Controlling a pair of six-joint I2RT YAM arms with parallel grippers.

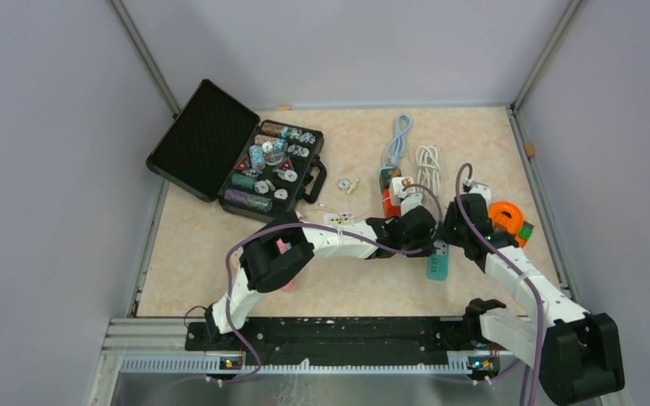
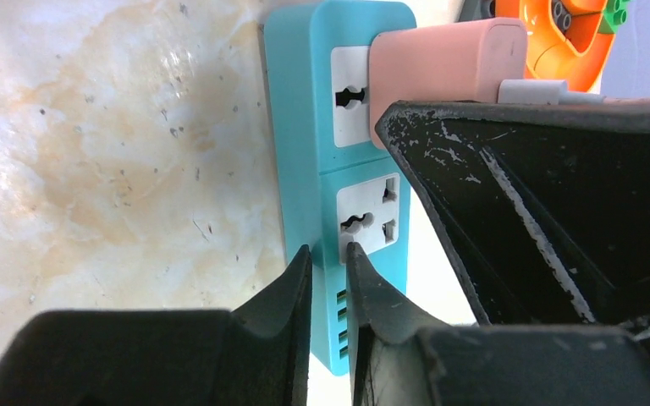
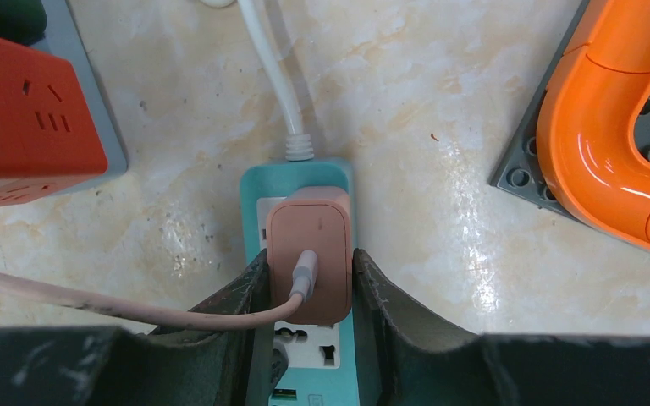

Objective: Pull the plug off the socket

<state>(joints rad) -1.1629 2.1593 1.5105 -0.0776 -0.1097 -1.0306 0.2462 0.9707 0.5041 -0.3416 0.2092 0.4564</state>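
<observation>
A teal power strip [image 1: 437, 260] lies on the table between both arms. A pink plug [image 3: 309, 245] sits in its upper socket, with a pink cable [image 3: 93, 303] running off to the left. My right gripper [image 3: 309, 264] is shut on the plug, one finger on each side. My left gripper [image 2: 328, 255] is shut on the long edge of the strip [image 2: 300, 127], beside the free lower socket. The plug also shows in the left wrist view [image 2: 448, 59], seated in the strip. In the top view both grippers, left [image 1: 427, 237] and right [image 1: 453, 235], meet over the strip.
A red cube socket [image 3: 34, 118] lies left of the strip and an orange toy on a grey plate [image 3: 609, 127] to the right. The strip's white cord [image 3: 275, 76] runs to the far side. An open black case of chips [image 1: 220, 148] stands at the back left.
</observation>
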